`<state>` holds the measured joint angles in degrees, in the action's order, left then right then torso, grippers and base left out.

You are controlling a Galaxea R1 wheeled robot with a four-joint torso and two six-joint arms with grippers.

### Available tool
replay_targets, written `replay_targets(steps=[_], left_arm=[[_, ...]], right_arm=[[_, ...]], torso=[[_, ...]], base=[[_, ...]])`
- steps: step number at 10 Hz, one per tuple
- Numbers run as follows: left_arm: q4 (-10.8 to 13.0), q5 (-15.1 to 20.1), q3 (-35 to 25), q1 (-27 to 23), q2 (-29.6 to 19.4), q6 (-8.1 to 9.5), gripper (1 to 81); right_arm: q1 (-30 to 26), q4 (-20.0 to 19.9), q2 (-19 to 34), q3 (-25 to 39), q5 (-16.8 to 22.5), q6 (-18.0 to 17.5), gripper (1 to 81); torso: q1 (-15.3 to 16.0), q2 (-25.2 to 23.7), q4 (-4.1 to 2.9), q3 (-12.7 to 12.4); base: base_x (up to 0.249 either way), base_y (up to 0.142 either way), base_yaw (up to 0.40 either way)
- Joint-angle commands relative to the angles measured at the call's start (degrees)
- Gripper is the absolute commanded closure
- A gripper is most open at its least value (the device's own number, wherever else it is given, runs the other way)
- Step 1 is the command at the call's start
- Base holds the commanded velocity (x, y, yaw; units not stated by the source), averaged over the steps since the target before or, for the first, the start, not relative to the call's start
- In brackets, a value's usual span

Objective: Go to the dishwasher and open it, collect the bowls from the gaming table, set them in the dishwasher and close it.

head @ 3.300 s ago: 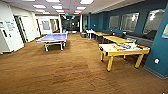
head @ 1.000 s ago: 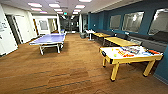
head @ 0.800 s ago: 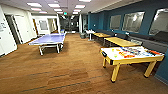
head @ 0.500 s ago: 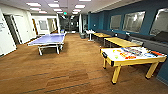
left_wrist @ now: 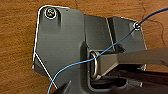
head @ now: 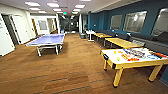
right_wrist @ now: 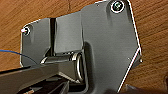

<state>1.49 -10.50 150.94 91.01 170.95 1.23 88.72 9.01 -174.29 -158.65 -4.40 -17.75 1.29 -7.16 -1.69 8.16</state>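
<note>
head view gaming table (head: 117, 60), wrist views wooden floor (left_wrist: 17, 50)

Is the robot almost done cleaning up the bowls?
Not nearly. The gaming table is ahead on the right, with small colourful things on its white top; which ones are bowls is too blurry to tell. So collecting looks not yet started. Both wrist cameras look down at wooden floor, with nothing carried in view. No dishwasher is in sight, so whether it is open cannot be told. Loading and closing are left.
</note>
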Motion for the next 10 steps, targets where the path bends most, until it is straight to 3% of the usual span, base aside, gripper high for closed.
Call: replay_targets(steps=[1, 10], left_arm=[[0.4, 2.7, -0.1, -1.9, -0.3, -0.53, 1.0], [0.5, 2.8, -0.1, -2.0, -0.1, -0.53, 1.0]], right_arm=[[-2.7, -0.3, 0.6, 1.2, 2.5, 1.1, 1.0], [-2.5, 0.0, 0.5, 1.2, 2.5, 1.1, 1.0]], torso=[[0.0, 0.0, 0.0, 0.0], [0.0, 0.0, 0.0, 0.0]], base=[[0.191, 0.0, 0.0], [0.191, 0.0, 0.0]])
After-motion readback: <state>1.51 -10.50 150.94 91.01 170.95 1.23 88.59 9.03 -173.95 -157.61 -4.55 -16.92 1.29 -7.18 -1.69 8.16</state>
